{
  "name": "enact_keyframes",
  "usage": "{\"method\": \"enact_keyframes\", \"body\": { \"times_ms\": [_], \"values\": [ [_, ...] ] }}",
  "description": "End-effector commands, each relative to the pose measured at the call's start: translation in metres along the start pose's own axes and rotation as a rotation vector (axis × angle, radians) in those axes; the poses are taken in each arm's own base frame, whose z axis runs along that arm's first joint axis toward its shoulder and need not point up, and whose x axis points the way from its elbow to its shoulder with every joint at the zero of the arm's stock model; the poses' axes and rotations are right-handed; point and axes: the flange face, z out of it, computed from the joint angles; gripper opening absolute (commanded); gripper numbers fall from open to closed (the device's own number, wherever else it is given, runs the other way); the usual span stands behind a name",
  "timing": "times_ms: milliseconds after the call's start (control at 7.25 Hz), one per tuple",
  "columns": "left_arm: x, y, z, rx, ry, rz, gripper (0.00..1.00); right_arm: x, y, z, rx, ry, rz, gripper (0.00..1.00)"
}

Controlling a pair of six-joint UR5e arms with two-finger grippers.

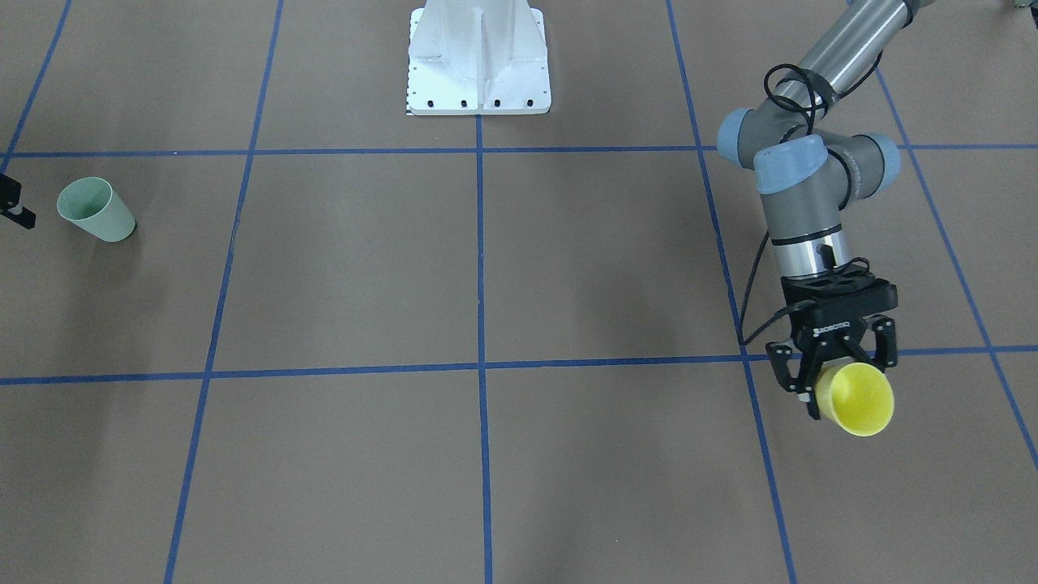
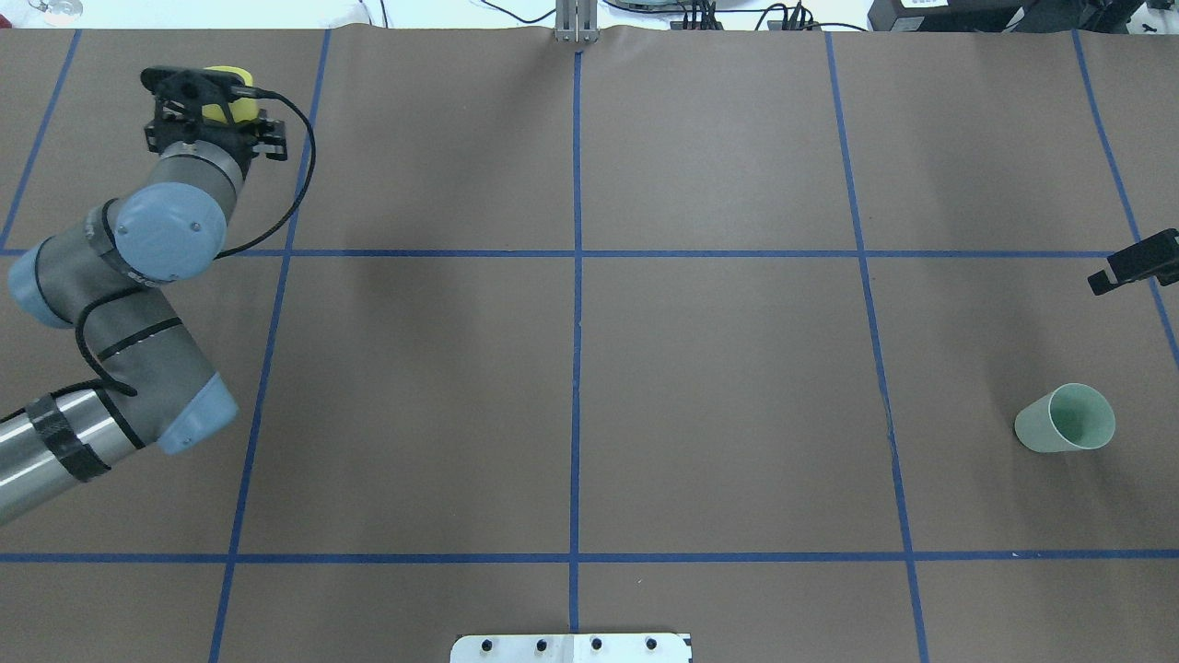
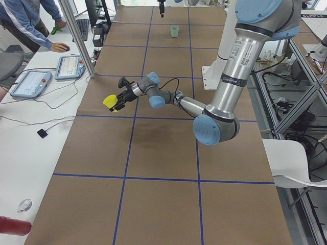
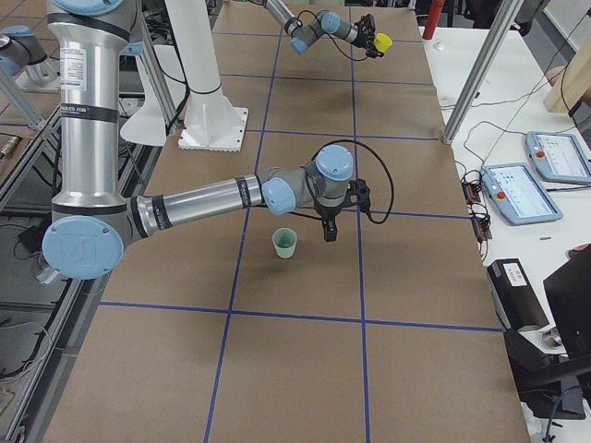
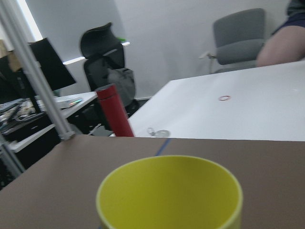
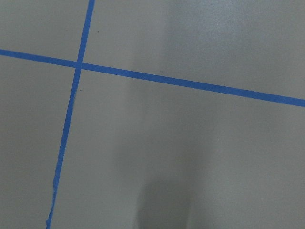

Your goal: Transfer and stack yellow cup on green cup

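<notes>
The yellow cup (image 1: 861,399) is held off the table in my left gripper (image 1: 843,396), which is shut on its wall, mouth pointing away from the robot. It shows at the far left of the overhead view (image 2: 232,103), in the left side view (image 3: 109,102) and fills the bottom of the left wrist view (image 5: 169,200). The green cup (image 2: 1065,419) stands upright on the table at the robot's right (image 1: 96,210). My right gripper (image 2: 1135,261) hangs above the table a short way beyond it (image 4: 329,229), cut off at the frame edges; it is open.
Brown table with a blue tape grid. The white robot base (image 1: 478,61) is at the middle of the near edge. Beyond the far edge stand metal posts (image 3: 76,35), a white desk with tablets (image 3: 74,66), a red bottle (image 5: 114,110) and an operator (image 3: 30,23).
</notes>
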Motion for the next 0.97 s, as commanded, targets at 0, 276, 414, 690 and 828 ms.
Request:
{"method": "enact_keyframes", "body": {
  "times_ms": [0, 276, 414, 690, 828],
  "values": [
    [0.125, -0.025, -0.065, 0.031, 0.247, 0.023, 0.0, -0.025, -0.014, -0.012, 0.025, -0.029, 0.1, 1.0],
    [0.17, -0.029, -0.128, 0.053, 0.38, -0.02, 0.0, -0.052, -0.021, -0.011, 0.046, -0.058, 0.11, 1.0],
    [0.183, -0.043, -0.167, 0.081, 0.482, -0.062, 0.0, -0.075, -0.023, -0.003, 0.049, -0.086, 0.13, 1.0],
    [0.256, -0.018, -0.198, -0.041, 0.645, -0.013, 0.0, -0.139, -0.034, 0.012, 0.054, -0.158, 0.241, 1.0],
    [0.264, -0.01, -0.197, -0.083, 0.683, 0.01, 0.0, -0.17, -0.044, 0.014, 0.056, -0.177, 0.267, 1.0]
  ]
}}
